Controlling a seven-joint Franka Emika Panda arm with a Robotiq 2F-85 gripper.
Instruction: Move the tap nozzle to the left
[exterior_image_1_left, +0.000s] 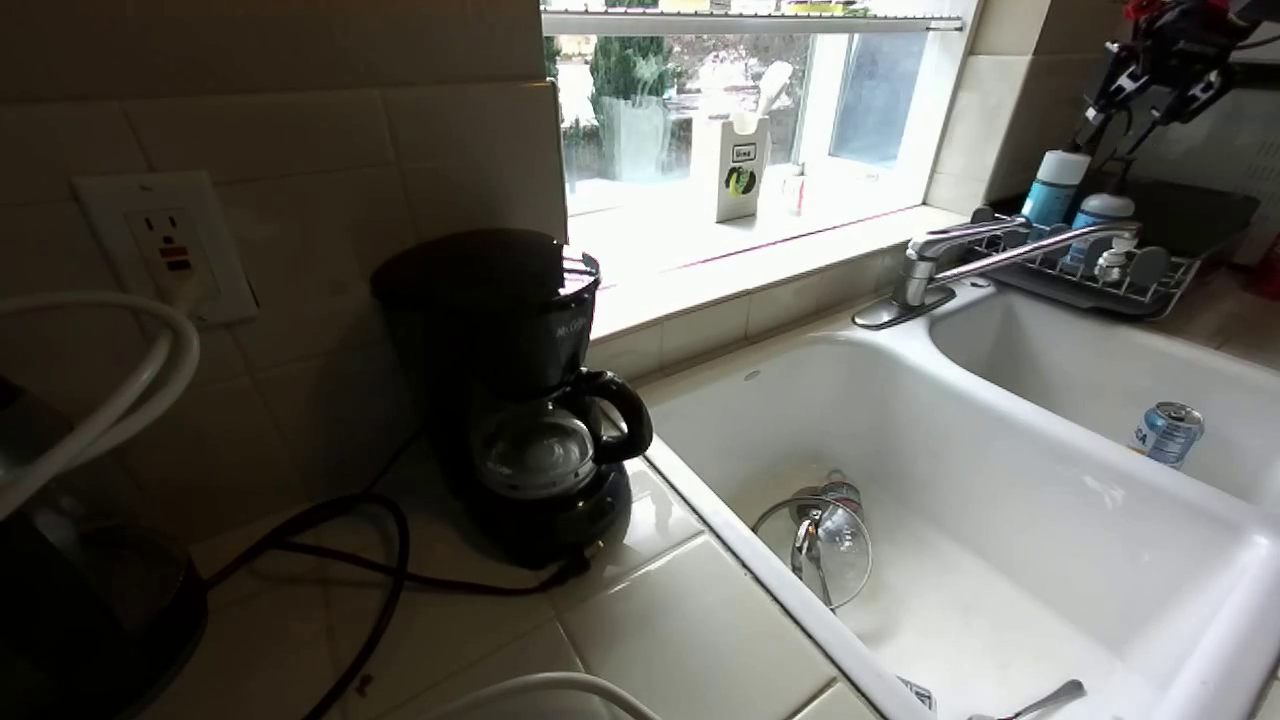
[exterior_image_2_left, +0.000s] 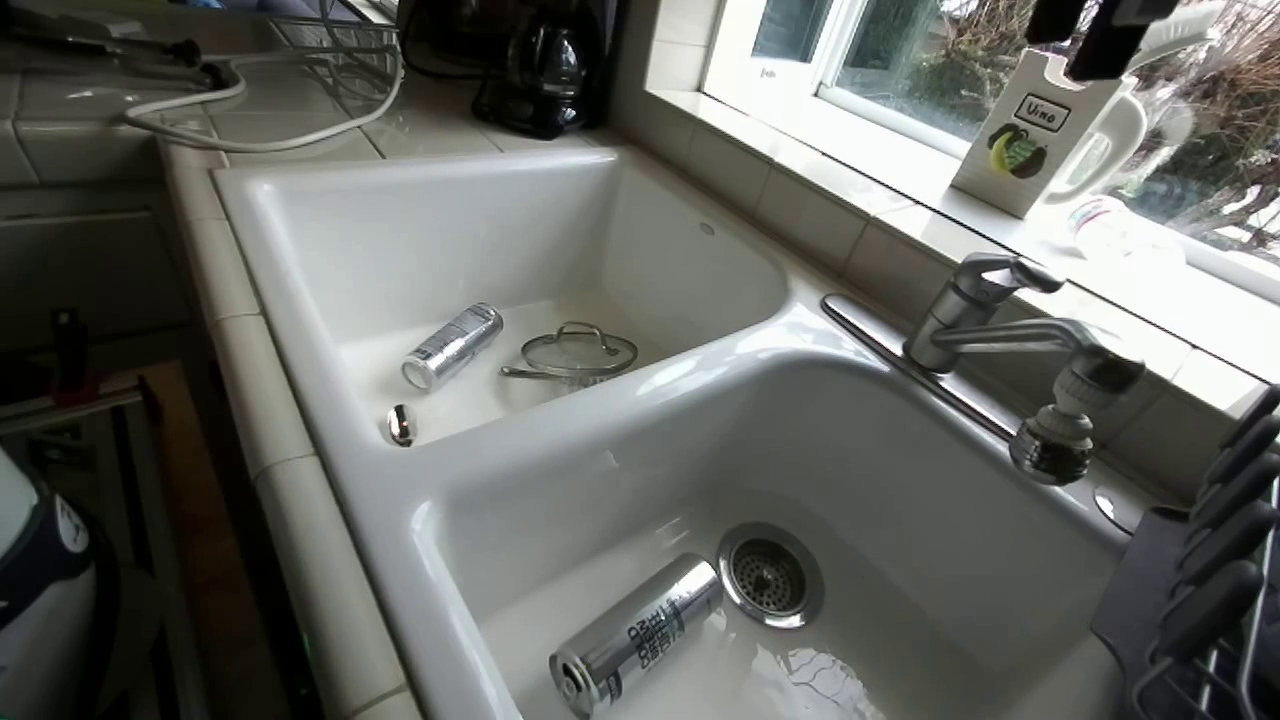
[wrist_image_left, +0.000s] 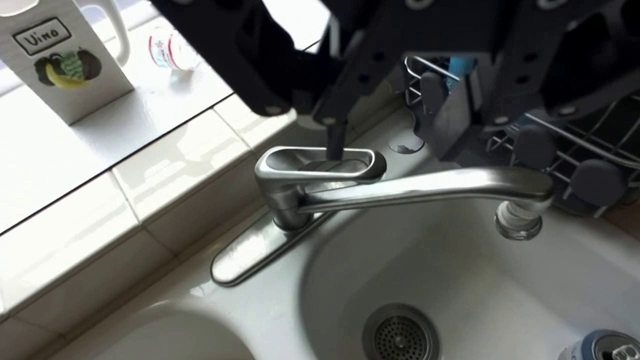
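The tap nozzle is a long, slim chrome spout (wrist_image_left: 430, 187) with a round nozzle end over a sink basin. It also shows in both exterior views (exterior_image_1_left: 1040, 252) (exterior_image_2_left: 1025, 335). Its chrome base plate (wrist_image_left: 245, 257) sits on the sink's back rim, with a looped lever handle (wrist_image_left: 320, 176) on top. My gripper (wrist_image_left: 390, 150) is open and empty, with its jaws well apart. It hangs above the tap, apart from it, in an exterior view (exterior_image_1_left: 1120, 135). In the wrist view one fingertip overlaps the lever's loop. Only the fingers' lower ends show in an exterior view (exterior_image_2_left: 1105, 45).
A dish rack (wrist_image_left: 540, 150) with bottles stands beside the tap. A Vino pitcher (exterior_image_2_left: 1020, 150) and a small jar (wrist_image_left: 170, 50) stand on the windowsill. Cans (exterior_image_2_left: 640, 635) lie in the double sink (exterior_image_2_left: 620, 410). A black coffee maker (exterior_image_1_left: 500, 330) is on the counter.
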